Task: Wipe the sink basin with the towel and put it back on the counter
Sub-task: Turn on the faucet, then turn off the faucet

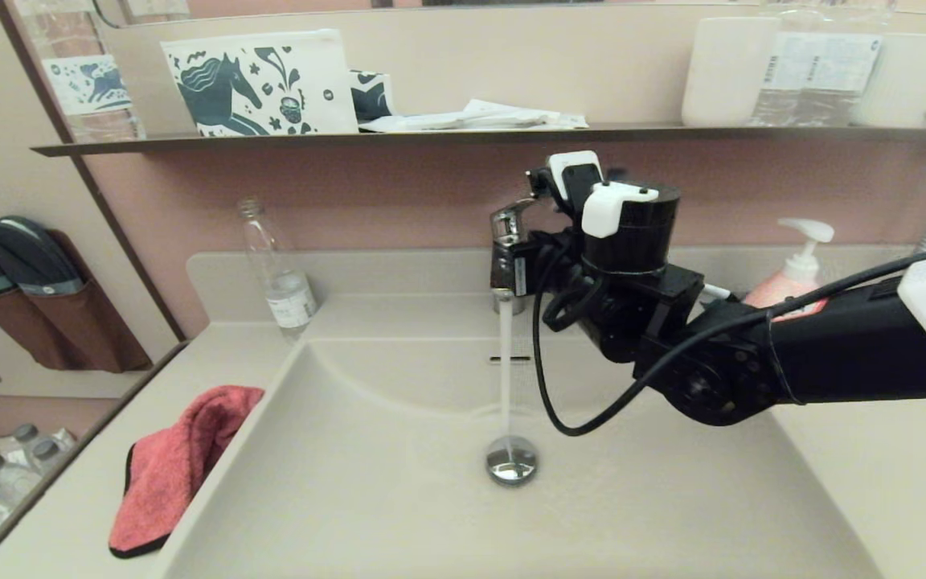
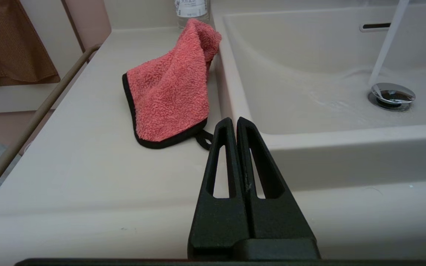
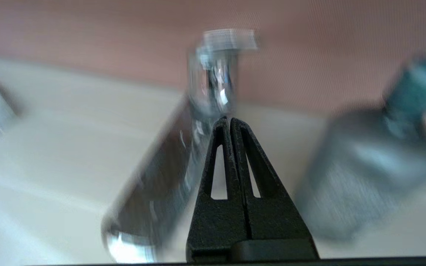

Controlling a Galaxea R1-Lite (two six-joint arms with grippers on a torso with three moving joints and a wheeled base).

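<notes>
The coral-red towel [image 1: 178, 466] with black trim lies crumpled on the counter [image 1: 69, 515] left of the sink basin [image 1: 366, 490], one corner at the basin's rim. In the left wrist view the towel [image 2: 168, 92] is just ahead of my left gripper [image 2: 234, 120], which is shut and empty above the counter's front strip [image 2: 87, 173]. My right gripper [image 3: 230, 120] is shut, with its tips against the chrome faucet [image 3: 216, 77]. Water [image 1: 505, 370] runs from the faucet [image 1: 509, 241] onto the drain plug [image 1: 511, 460].
A clear plastic bottle [image 1: 278, 273] stands at the back left of the counter. A pink soap dispenser [image 1: 792, 277] stands behind my right arm. A dark wall shelf [image 1: 431, 135] above carries a pouch, papers and cups. My right arm spans the basin's right side.
</notes>
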